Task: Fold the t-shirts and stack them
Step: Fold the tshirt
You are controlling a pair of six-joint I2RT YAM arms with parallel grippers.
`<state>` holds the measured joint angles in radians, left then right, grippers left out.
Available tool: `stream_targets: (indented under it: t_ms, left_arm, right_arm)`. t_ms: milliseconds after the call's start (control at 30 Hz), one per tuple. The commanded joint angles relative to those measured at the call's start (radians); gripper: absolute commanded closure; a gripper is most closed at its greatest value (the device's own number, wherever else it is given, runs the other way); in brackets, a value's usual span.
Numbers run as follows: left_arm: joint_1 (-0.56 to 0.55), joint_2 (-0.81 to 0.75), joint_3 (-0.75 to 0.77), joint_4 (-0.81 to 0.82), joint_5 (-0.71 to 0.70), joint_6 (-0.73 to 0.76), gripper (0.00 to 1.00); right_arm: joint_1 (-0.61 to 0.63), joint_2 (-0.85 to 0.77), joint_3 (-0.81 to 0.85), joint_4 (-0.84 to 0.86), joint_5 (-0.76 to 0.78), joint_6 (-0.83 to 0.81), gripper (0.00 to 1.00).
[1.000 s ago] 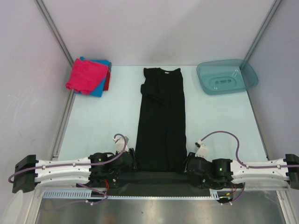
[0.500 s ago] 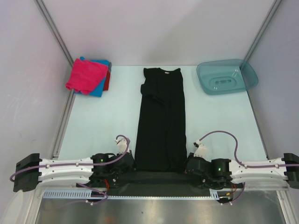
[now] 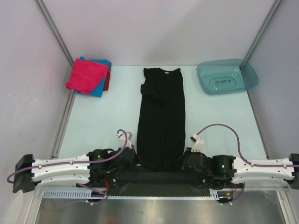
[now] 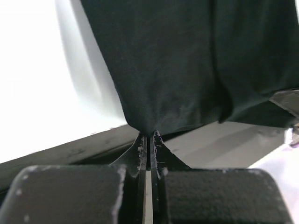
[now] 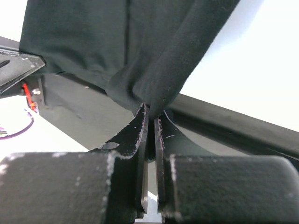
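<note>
**Pinching the black t-shirt (image 3: 161, 116) at its near corners**

Folded into a long, narrow strip, it runs down the middle of the bench (image 3: 103, 121), collar toward the far edge. The left gripper (image 4: 148, 136) and right gripper (image 5: 150, 112) each clamp a puckered hem corner.

Top external: looking down from the near side over the whole tabletop (image 3: 103, 126). Wrist cameras: looking close past left end effector (image 4: 147, 140), right end effector (image 5: 150, 116); all sharing the black t-shirt (image 3: 161, 116) hem.

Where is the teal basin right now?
In the top view, the teal basin sits at the far right corner of the table, right of the black t-shirt.
</note>
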<state>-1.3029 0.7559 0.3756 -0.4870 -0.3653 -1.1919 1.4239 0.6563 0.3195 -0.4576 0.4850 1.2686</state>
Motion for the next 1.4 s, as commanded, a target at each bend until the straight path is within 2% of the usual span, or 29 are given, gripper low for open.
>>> stream_targets:
  t_ms: [0, 300, 433, 567, 800, 1033, 1167, 1367]
  left_arm:
    - [0.001, -0.009, 0.074, -0.045, -0.034, 0.051, 1.0]
    - [0.022, -0.001, 0.158, -0.104, -0.083, 0.093, 1.0]
    - [0.094, 0.026, 0.175, -0.064, -0.069, 0.17, 1.0]
    - [0.181, 0.06, 0.192, 0.002, -0.046, 0.264, 1.0]
    - [0.376, 0.204, 0.255, 0.143, 0.051, 0.44, 1.0]
    - [0.516, 0.446, 0.371, 0.275, 0.17, 0.561, 1.0]
    - [0.579, 0.601, 0.437, 0.321, 0.238, 0.607, 1.0]
    - [0.672, 0.755, 0.552, 0.358, 0.298, 0.652, 1.0]
  right_arm:
    - [0.001, 0.005, 0.058, -0.033, 0.044, -0.052, 1.0]
    - [-0.055, 0.008, 0.144, -0.052, 0.07, -0.153, 1.0]
    - [-0.143, 0.026, 0.176, -0.013, 0.047, -0.25, 1.0]
    - [-0.297, 0.075, 0.197, 0.051, -0.04, -0.377, 1.0]
    - [-0.541, 0.21, 0.24, 0.189, -0.207, -0.566, 1.0]
    - [-0.755, 0.413, 0.303, 0.338, -0.413, -0.679, 1.0]
    - [-0.835, 0.529, 0.363, 0.407, -0.508, -0.725, 1.0]
    - [-0.931, 0.723, 0.473, 0.447, -0.603, -0.772, 1.0]
